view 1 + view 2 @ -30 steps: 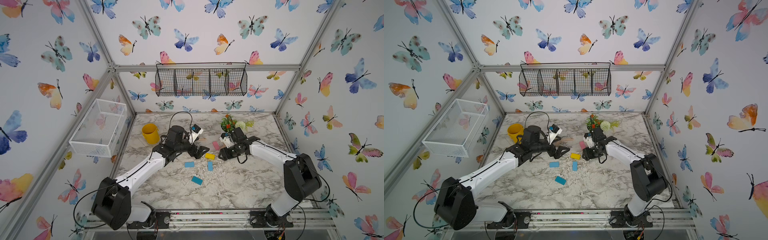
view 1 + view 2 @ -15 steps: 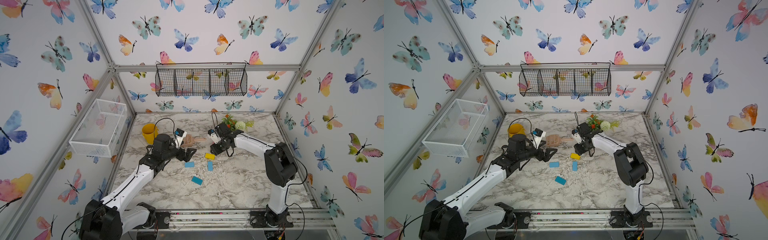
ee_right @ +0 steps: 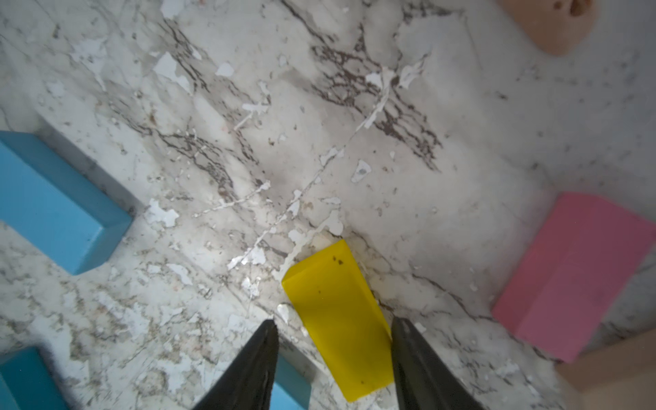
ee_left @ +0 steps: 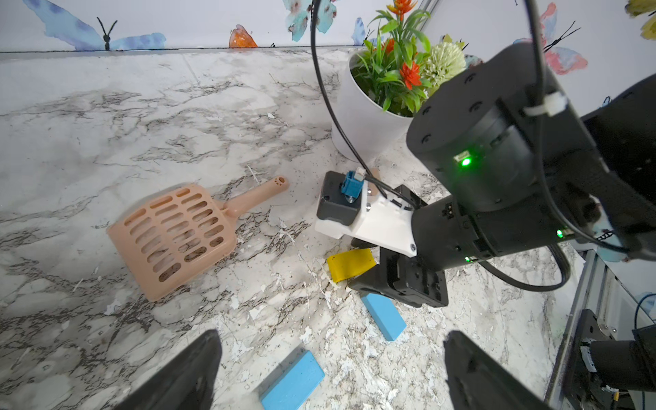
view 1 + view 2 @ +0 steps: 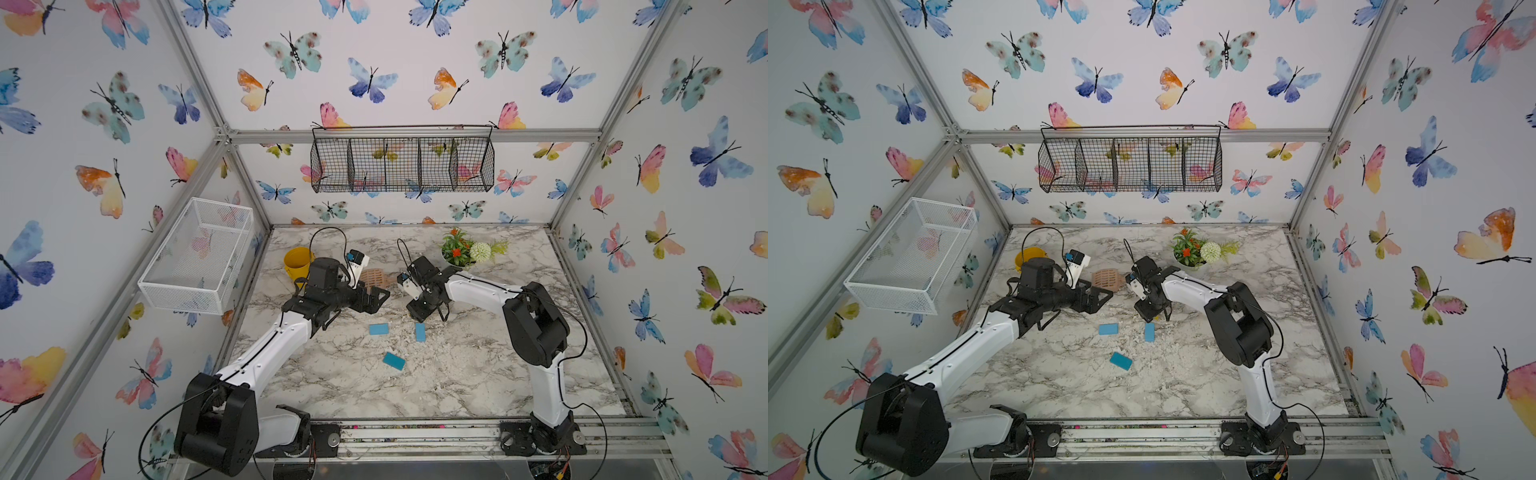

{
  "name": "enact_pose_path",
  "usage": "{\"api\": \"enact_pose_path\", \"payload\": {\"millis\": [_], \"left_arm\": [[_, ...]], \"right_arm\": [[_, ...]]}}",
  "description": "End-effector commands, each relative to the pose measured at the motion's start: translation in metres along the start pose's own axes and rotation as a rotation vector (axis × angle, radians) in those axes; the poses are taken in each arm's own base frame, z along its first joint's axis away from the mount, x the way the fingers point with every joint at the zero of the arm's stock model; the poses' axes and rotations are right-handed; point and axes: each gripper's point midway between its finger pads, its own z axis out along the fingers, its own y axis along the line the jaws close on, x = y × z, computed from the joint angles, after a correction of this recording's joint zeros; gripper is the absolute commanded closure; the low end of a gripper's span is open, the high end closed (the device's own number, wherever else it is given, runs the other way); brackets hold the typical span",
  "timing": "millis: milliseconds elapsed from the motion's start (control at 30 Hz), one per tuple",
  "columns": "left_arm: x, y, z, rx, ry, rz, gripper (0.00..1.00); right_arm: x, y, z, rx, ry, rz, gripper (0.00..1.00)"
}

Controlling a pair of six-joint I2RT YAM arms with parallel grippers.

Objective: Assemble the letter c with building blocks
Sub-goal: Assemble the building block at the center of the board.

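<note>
My right gripper is low over the table and open, astride a yellow block; a gap shows on one side of the block. From above the gripper hides the block. A pink block and a tan block corner lie close by. Two light blue blocks and a teal block lie apart on the marble. My left gripper is wide open and empty above a light blue block, and shows from above. No letter c is formed.
A peach slotted scoop lies behind the grippers. A yellow cup stands at the back left and a white flower pot at the back right. A white mesh basket hangs on the left wall, a black wire basket on the back wall.
My right gripper has moved left and come down over the yellow block, which now is covered from above. My left gripper has drawn back to the left, away from the yellow block.
</note>
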Motion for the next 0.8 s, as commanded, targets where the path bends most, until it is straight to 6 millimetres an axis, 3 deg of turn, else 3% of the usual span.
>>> {"api": "enact_pose_path", "payload": {"millis": [0, 133, 233, 400, 767], "left_arm": [[-0.006, -0.011, -0.011, 0.023, -0.017, 0.039, 0.02], [-0.005, -0.016, -0.02, 0.014, -0.034, 0.054, 0.01], [0.0, -0.018, -0.026, 0.015, -0.059, 0.067, 0.0], [-0.003, -0.013, -0.033, -0.035, -0.109, 0.082, 0.01], [0.0, -0.016, -0.03, -0.009, -0.095, 0.073, 0.01]], "right_arm": [[0.011, -0.002, 0.007, 0.024, 0.058, -0.01, 0.49], [0.013, -0.004, 0.009, 0.033, 0.067, -0.005, 0.54], [0.017, -0.005, 0.013, 0.041, 0.089, 0.001, 0.47], [0.017, -0.006, 0.016, 0.047, 0.09, 0.01, 0.46], [-0.004, 0.0, 0.006, 0.013, 0.021, 0.148, 0.65]]}}
